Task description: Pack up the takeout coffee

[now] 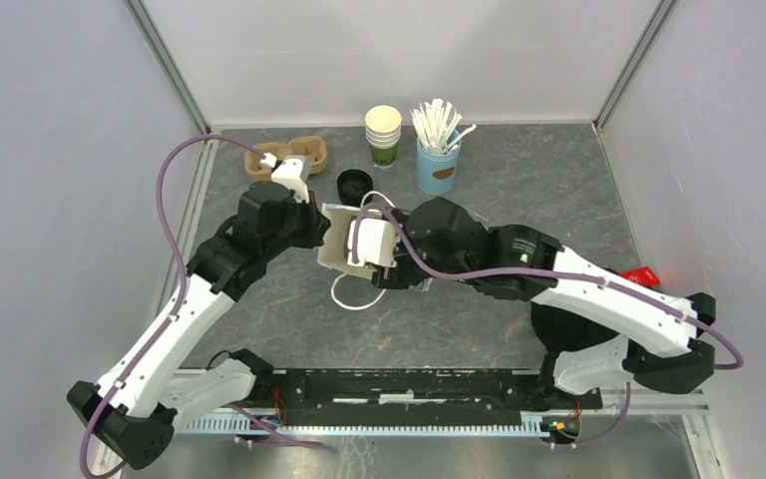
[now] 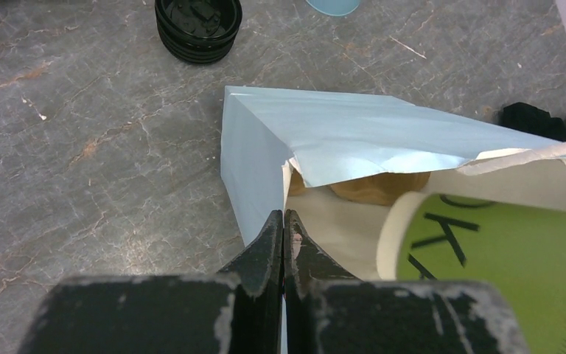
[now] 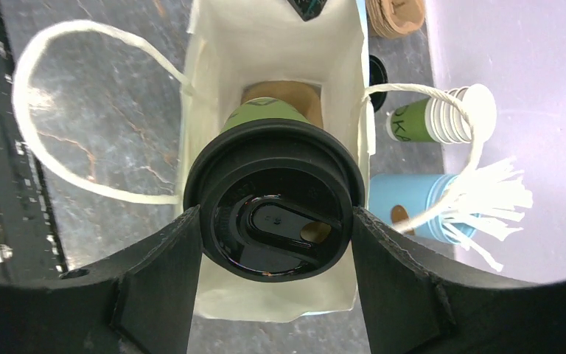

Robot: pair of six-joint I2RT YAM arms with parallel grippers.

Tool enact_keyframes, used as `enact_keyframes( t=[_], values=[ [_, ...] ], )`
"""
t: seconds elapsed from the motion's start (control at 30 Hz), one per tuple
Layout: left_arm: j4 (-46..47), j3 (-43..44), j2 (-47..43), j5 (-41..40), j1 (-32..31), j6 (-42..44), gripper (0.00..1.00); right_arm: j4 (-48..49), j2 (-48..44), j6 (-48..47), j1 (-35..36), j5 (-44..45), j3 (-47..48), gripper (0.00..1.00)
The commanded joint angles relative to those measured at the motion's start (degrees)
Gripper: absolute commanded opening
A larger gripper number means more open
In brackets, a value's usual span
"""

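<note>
The takeout coffee (image 3: 276, 221), a green cup with a black lid, sits between my right gripper's (image 3: 276, 234) fingers, which are shut on its lid rim. It lies halfway inside the mouth of a white paper bag (image 3: 273, 44) that is held up above the table (image 1: 559, 190). The cup's green side (image 2: 501, 258) shows in the left wrist view. My left gripper (image 2: 284, 221) is shut on the bag's mouth edge (image 2: 258, 169) and holds it open. From above, the bag (image 1: 334, 247) lies between both wrists; the cup is hidden there.
A brown cardboard piece (image 3: 280, 94) lies at the bag's bottom. Behind the bag stand a stack of black lids (image 1: 354, 185), a stack of lidless cups (image 1: 383, 135), a blue holder of stirrers (image 1: 437, 160) and a cardboard carrier (image 1: 289, 155). The bag's cord handles (image 3: 44, 44) loop outward.
</note>
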Motion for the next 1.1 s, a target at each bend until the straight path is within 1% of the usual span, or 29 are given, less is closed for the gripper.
enact_keyframes(
  t=[0.0, 0.17, 0.27, 0.47, 0.6, 0.7, 0.87, 1.07],
  values=[
    [6.30, -2.07, -2.96, 0.00, -0.18, 3.31, 0.02, 1.12, 2.61, -6.41, 1.30, 5.63, 1.29, 0.25],
    [9.59, -5.94, -6.55, 0.70, -0.13, 3.37, 0.02, -0.42, 5.24, -11.12, 1.90, 9.56, 0.86, 0.24],
    [10.86, -7.76, -8.33, 1.03, -0.18, 2.14, 0.02, 0.40, 5.98, -12.59, 2.01, 9.78, -0.66, 0.23],
    [11.86, -10.19, -9.76, 2.38, -0.13, 0.22, 0.02, -2.58, 9.84, -10.91, 2.20, 11.79, 1.15, 0.22],
    [12.07, -9.82, -9.96, 3.55, -0.13, 0.13, 0.02, -1.54, 9.81, -10.34, 2.20, 14.24, -0.74, 0.22],
    [12.08, -10.10, -10.55, 5.88, -0.20, 0.74, 0.02, 0.60, 8.61, -10.18, 2.18, 16.12, -3.46, 0.23],
    [11.77, -12.11, -13.95, 9.93, -0.13, 1.85, 0.02, 5.50, 6.21, -10.72, 2.19, 15.61, -9.70, 0.23],
    [9.76, -13.76, -16.32, 13.01, -0.13, 3.77, 0.02, 4.82, 9.47, -12.11, 2.31, 15.77, -5.98, 0.22]
  ],
)
